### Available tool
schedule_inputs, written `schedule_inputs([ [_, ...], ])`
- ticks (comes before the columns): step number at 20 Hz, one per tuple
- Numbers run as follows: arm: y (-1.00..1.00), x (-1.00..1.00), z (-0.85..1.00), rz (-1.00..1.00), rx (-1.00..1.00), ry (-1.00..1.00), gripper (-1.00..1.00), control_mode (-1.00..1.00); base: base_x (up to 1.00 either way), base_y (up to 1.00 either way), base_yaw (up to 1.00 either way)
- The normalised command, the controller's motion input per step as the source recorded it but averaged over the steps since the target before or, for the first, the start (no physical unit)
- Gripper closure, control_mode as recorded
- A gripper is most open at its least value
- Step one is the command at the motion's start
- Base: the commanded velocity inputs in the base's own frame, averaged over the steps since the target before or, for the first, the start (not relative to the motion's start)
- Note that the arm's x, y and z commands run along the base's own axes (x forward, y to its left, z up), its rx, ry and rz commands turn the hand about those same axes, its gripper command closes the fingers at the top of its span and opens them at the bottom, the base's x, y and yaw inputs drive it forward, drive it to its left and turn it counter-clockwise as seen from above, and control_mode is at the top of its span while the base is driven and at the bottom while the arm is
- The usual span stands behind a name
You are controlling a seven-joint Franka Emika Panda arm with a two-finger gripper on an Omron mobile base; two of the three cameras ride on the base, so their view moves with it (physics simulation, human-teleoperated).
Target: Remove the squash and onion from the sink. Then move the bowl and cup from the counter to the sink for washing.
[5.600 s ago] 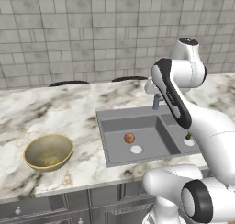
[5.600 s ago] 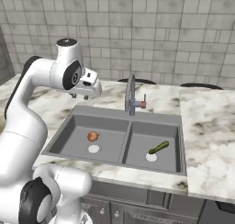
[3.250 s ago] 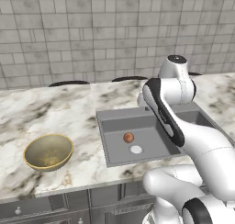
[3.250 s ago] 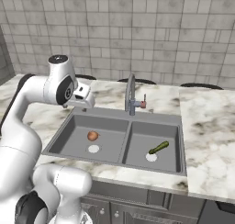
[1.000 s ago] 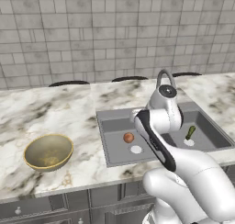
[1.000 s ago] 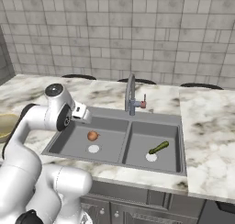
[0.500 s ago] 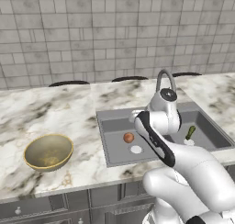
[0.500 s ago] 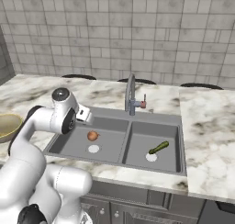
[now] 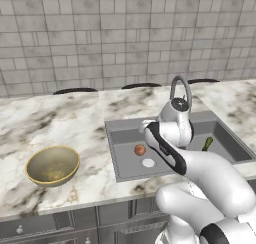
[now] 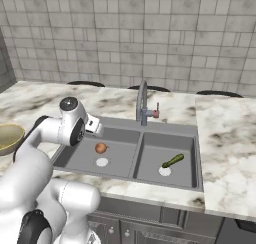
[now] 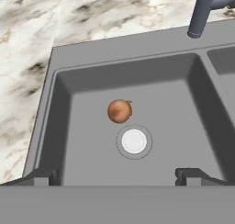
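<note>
The reddish-brown onion (image 11: 120,111) lies on the floor of the left basin of the grey sink (image 11: 64,62), just beside the white drain. My gripper (image 11: 117,175) hangs open above that basin, its two fingertips far apart, with nothing between them and the onion ahead of them. In the base views the onion (image 9: 140,149) (image 10: 101,147) sits in the left basin and the slim green squash (image 10: 172,161) (image 9: 207,144) in the right one. On the counter left of the sink stands the olive-gold bowl (image 9: 52,165) (image 10: 7,138). The cup is out of view.
A gooseneck faucet (image 10: 143,105) (image 9: 180,85) stands behind the divider between the basins, and its base (image 11: 202,14) is beyond the onion. A white drain (image 11: 134,141) sits close to the onion. Marble counter (image 9: 60,123) surrounds the sink, backed by a tiled wall.
The arm has swung down from high left of the faucet to low over the left basin, sinking a little more in the last second. Onion, squash and bowl have not moved.
</note>
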Motion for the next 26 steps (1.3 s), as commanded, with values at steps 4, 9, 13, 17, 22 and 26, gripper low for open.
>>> schedule_inputs([
  [4,0.0,0.15,-0.14,-0.06,0.0,0.0,-1.0,-1.0,0.0,0.0,0.0],
  [9,0.0,0.15,-0.16,-0.05,0.0,0.0,-1.0,-1.0,0.0,0.0,0.0],
  [13,0.0,0.15,-0.17,-0.02,0.0,0.0,-1.0,-1.0,0.0,0.0,0.0],
  [17,0.0,0.14,-0.16,0.0,0.0,0.0,-1.0,-1.0,0.0,0.0,0.0],
  [22,0.0,0.14,-0.15,0.0,0.0,0.01,-1.0,-1.0,0.0,0.0,0.0],
  [26,0.0,0.13,-0.16,0.0,0.0,0.01,-1.0,-1.0,0.0,0.0,0.0],
])
